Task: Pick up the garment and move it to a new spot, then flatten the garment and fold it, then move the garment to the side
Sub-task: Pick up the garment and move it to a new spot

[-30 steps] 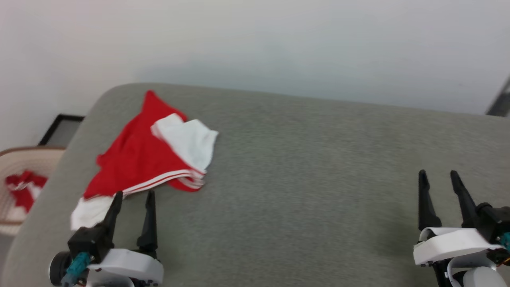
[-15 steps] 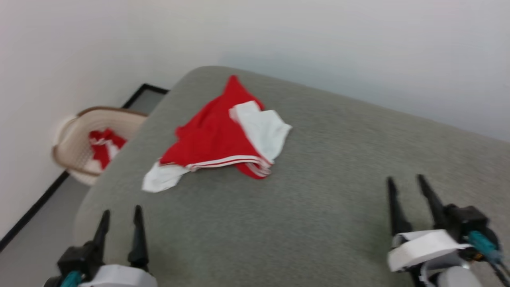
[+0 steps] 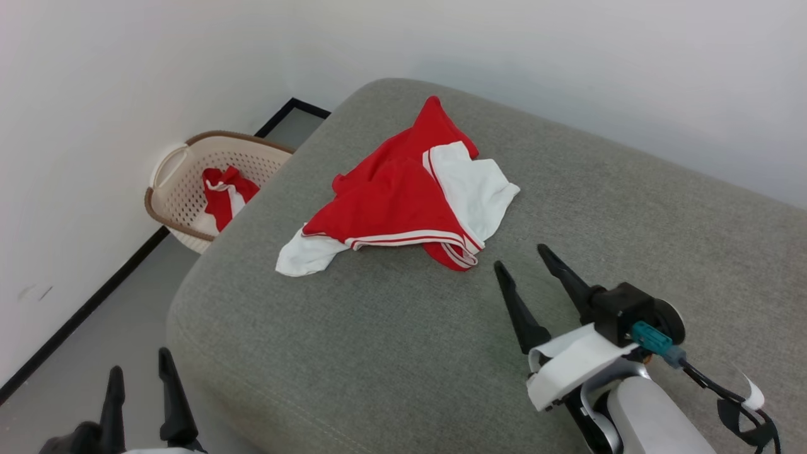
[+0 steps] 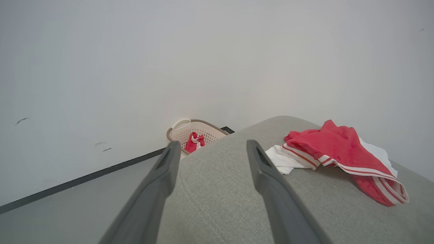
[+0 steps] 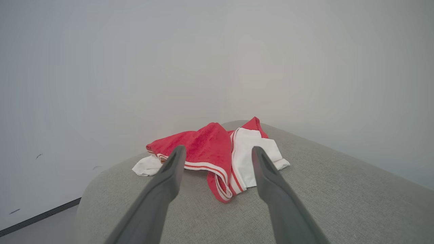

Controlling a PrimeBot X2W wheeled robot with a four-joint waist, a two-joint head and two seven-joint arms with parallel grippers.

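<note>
1. Spreading beneath everything, the grey cushion [image 3: 391,353] carries the garment [image 3: 397,208], which lies crumpled near its far left corner.
2. The garment wants a pinch on a raised fold. The right gripper [image 3: 520,256], fingers spread and empty, sits just short of the striped edge and would do best to come in low.
3. The basket [image 3: 179,189] stands on the floor beside the cushion and holds a red-and-white cloth bundle [image 3: 224,195].
4. The left gripper [image 3: 140,362], likewise spread and empty, hangs off the cushion's near corner.

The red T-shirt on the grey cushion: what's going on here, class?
A red soft-fabric T-shirt with white sleeves lies crumpled on the grey upholstered cushion, untouched. The right gripper hovers just short of it, fingers open and pointing at it. The left gripper, also open, sits off the cushion's near corner. A beige plastic basket on the floor holds another red-and-white cloth.
</note>
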